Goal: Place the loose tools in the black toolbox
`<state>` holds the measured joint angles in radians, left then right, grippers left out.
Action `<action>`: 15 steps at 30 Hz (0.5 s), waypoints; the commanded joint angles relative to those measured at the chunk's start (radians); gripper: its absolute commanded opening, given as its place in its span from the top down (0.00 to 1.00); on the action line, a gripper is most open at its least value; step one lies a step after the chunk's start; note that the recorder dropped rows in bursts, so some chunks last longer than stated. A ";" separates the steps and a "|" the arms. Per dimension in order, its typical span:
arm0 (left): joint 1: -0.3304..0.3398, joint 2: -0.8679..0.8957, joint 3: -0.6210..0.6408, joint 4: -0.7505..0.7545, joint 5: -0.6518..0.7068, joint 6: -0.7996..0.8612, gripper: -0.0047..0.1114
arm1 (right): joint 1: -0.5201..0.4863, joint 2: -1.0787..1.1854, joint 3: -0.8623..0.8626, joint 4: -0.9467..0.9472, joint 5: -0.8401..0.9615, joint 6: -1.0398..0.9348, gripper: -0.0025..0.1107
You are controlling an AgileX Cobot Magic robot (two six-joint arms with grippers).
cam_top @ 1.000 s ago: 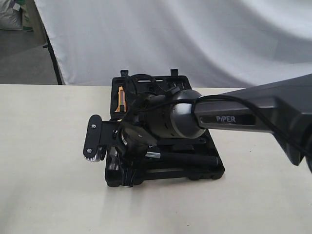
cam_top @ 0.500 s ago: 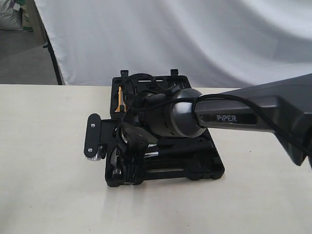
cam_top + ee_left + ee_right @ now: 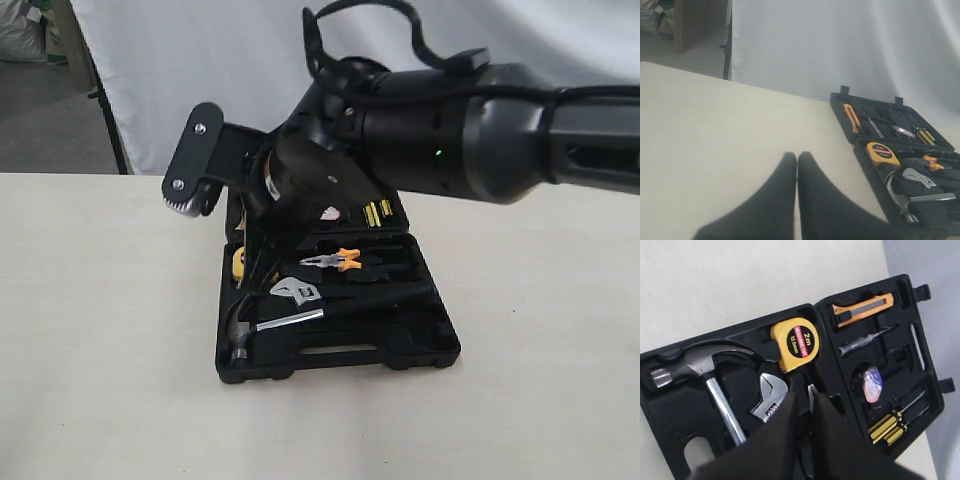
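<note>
The black moulded plastic toolbox (image 3: 330, 362) is seen lying open at lower centre of the exterior view. In its near half the steel claw hammer with black handle (image 3: 287, 321) is laid flat, head to the left. Just above it sits the silver-jawed adjustable wrench (image 3: 297, 291). The small black tape roll with purple-white label (image 3: 871, 384) is nested in a round recess of the far half.
</note>
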<state>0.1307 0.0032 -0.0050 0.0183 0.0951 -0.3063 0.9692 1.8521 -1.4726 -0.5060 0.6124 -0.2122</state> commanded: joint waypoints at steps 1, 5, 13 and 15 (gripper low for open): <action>0.025 -0.003 -0.003 0.004 -0.007 -0.005 0.95 | -0.002 -0.046 -0.004 0.000 0.013 0.112 0.98; 0.025 -0.003 -0.003 0.004 -0.007 -0.005 0.95 | -0.046 0.026 0.012 0.011 -0.057 0.235 0.98; 0.025 -0.003 -0.003 0.004 -0.007 -0.005 0.95 | -0.127 0.335 0.115 0.031 -0.002 0.497 0.98; 0.025 -0.003 -0.003 0.004 -0.007 -0.005 0.95 | -0.127 0.285 0.096 0.031 0.023 0.497 0.98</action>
<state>0.1307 0.0032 -0.0050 0.0183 0.0951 -0.3063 0.8444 2.1397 -1.3865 -0.5124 0.5100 0.2855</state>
